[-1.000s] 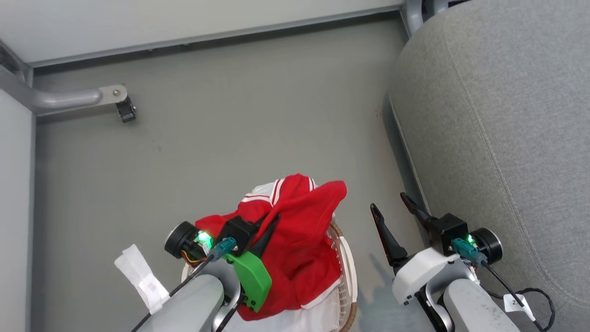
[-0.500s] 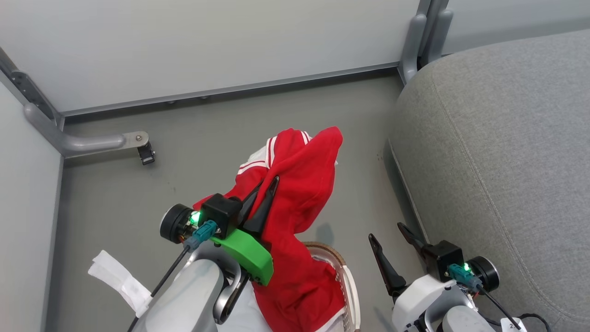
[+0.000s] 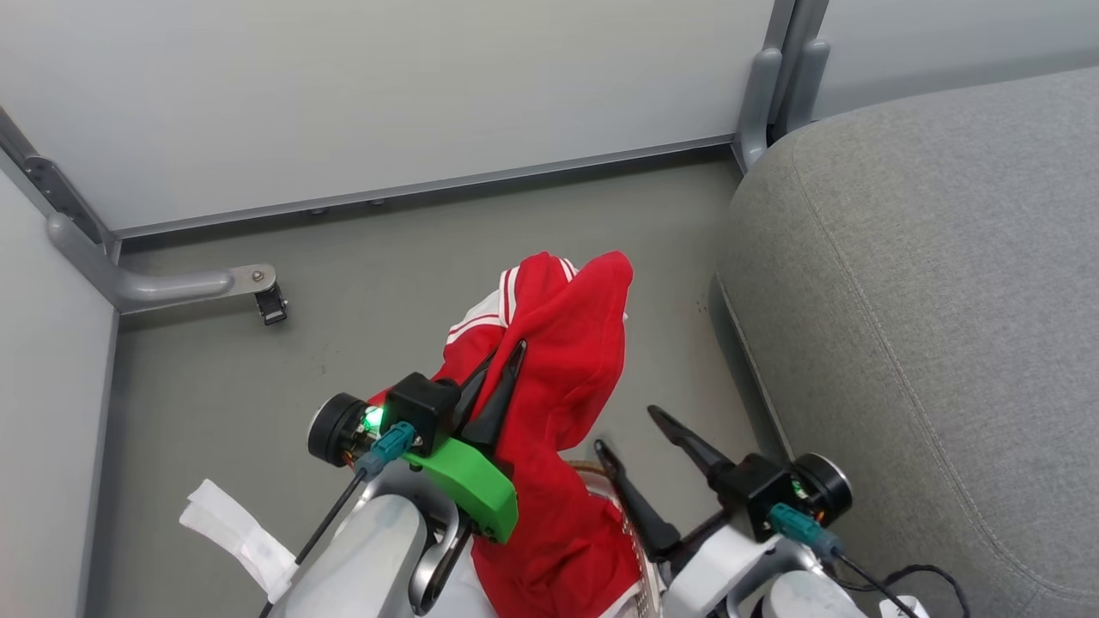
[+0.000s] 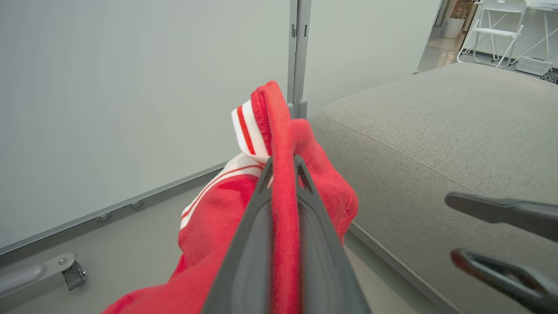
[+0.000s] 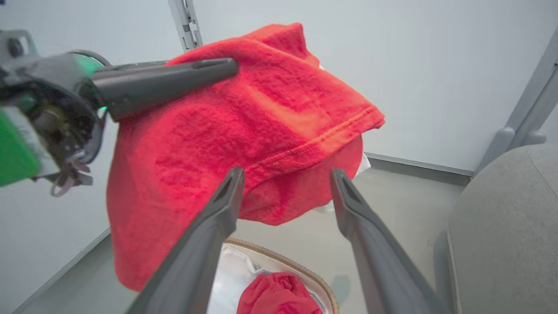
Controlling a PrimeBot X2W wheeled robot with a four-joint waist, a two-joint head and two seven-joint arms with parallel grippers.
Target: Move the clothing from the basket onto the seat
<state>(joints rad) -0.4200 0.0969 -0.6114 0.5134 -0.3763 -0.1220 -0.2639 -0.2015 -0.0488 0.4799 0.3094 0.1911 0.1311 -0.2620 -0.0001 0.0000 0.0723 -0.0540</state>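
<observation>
clothing hanging limp, light (bunched fold likely gripping best) | left fingers clamping it mid-frame | right fingers standing apart

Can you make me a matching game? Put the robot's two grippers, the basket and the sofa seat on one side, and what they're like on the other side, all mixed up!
Things:
1. left gripper
2. right gripper
3. basket
4. seat

What they're like:
A. big and grey, on the robot's right
B. pinching the red clothing
C. tan rim, with a red bundle inside
D. fingers wide apart, holding nothing

Right pairs: 1-B, 2-D, 3-C, 4-A
</observation>
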